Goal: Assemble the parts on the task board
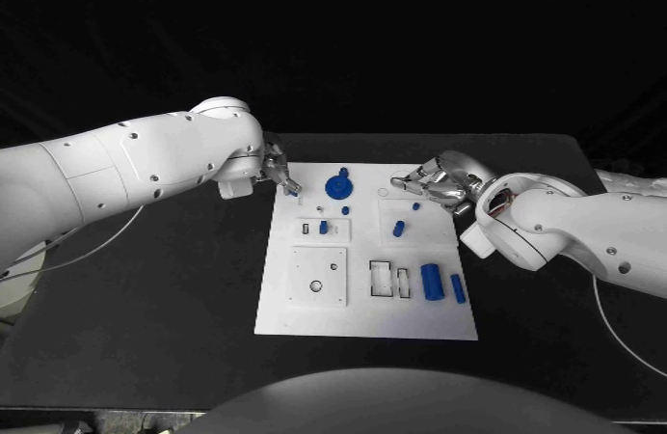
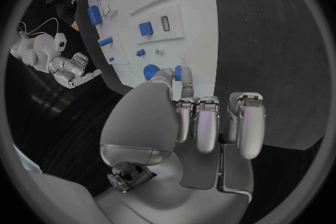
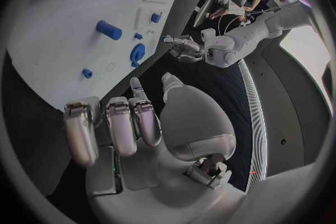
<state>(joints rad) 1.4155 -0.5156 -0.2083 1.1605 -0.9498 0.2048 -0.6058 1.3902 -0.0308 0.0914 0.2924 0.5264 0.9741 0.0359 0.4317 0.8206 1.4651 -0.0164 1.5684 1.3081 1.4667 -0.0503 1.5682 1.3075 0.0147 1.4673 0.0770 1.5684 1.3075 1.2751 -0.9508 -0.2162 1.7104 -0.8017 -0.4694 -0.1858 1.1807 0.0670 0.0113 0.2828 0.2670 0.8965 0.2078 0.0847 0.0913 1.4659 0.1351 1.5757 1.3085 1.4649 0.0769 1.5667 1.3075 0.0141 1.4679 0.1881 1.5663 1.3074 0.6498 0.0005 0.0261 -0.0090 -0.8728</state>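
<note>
The white task board (image 1: 368,304) lies mid-table. A round blue part (image 1: 339,184) stands near its far edge, small blue parts (image 1: 324,228) (image 1: 399,228) sit in the middle, and two blue cylinders (image 1: 433,280) (image 1: 458,287) lie toward its right side. My left hand (image 1: 279,176) hovers at the board's far left corner, fingers (image 2: 210,123) curled in and a small blue part likely gripped at their tips; the round blue part (image 2: 149,71) is off to the right. My right hand (image 1: 434,183) hangs over the far right corner, fingers (image 3: 119,129) curled, holding nothing, close to a small blue part (image 3: 87,73).
Black table (image 1: 153,299) surrounds the board on all sides. Cables trail off the table at the left (image 1: 84,251) and right (image 1: 619,328). Recessed white slots (image 1: 389,278) and a raised square plate (image 1: 318,276) occupy the board's near half.
</note>
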